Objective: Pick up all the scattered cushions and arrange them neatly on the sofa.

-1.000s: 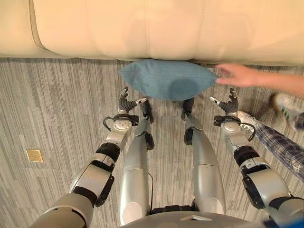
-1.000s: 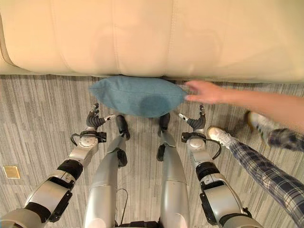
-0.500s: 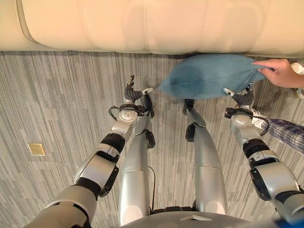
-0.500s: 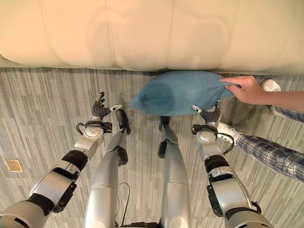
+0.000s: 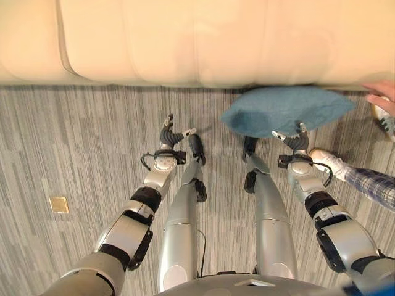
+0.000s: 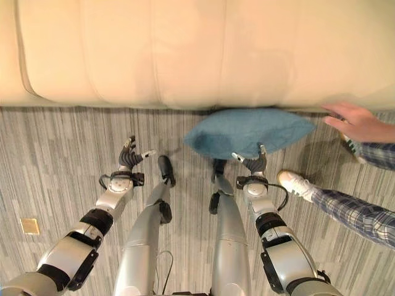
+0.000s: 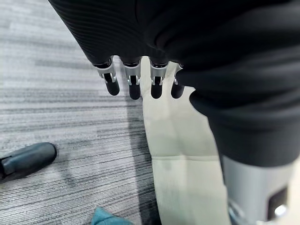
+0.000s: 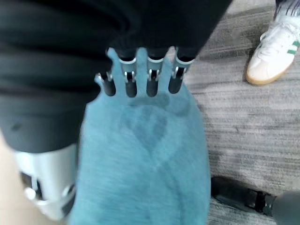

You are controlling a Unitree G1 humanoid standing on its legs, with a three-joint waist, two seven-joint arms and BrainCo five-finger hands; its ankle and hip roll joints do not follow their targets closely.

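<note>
A blue cushion (image 5: 287, 110) lies on the floor against the foot of the cream sofa (image 5: 185, 43). My right hand (image 5: 296, 139) hovers open over the cushion's near edge, fingers (image 8: 140, 84) straight above the blue cloth (image 8: 145, 154) and holding nothing. Well to the cushion's left, my left hand (image 5: 168, 132) is open over bare carpet. Its fingers (image 7: 133, 84) point toward the sofa base (image 7: 178, 154), and a corner of the cushion (image 7: 105, 218) shows there.
A person's hand (image 6: 358, 122) is stretched out just right of the cushion. Their white shoe (image 6: 296, 183) and plaid-clad leg (image 6: 358, 216) stand close by my right arm. A small gold floor plate (image 6: 29, 226) sits at the far left. Grey striped carpet lies left of the cushion.
The person dragged the cushion to the right, let go of it and drew the hand back. The cushion now rests under my right hand. The camera view shifted a little.
</note>
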